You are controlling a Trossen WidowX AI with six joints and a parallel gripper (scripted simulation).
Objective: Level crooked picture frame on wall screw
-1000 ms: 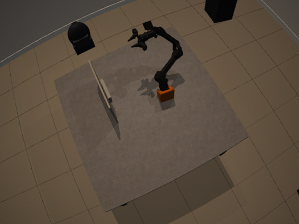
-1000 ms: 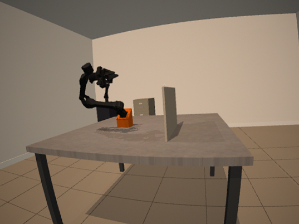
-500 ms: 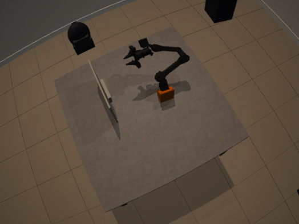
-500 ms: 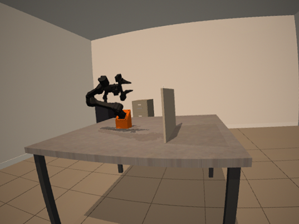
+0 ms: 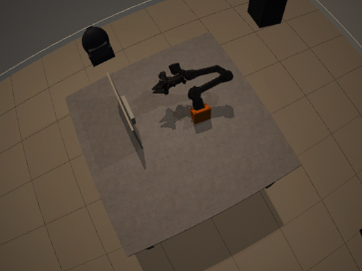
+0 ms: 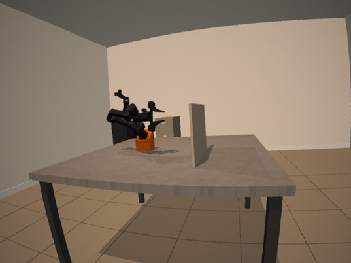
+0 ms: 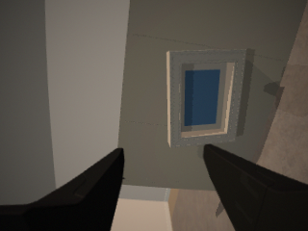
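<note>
The picture frame [image 5: 128, 110] [image 7: 175, 96] hangs on the front of an upright panel [image 6: 198, 133] [image 7: 144, 87]. Its border is pale grey around a blue picture [image 7: 202, 96]. In the rolled wrist view its left edge is not parallel to the panel's left edge; the gap is narrower at the upper end, so it looks crooked. The screw and notched strip are hidden. My gripper [image 5: 153, 90] [image 6: 164, 116] [image 7: 164, 152] is partly open and empty. It points at the panel, short of the frame and touching nothing.
The table [image 5: 199, 174] [image 6: 105, 168] carries the arm's orange base [image 5: 201, 113] [image 6: 145, 144] and the panel, which stands across the space in front of the arm. A cabinet [image 6: 167, 127] and dark objects stand beyond the table.
</note>
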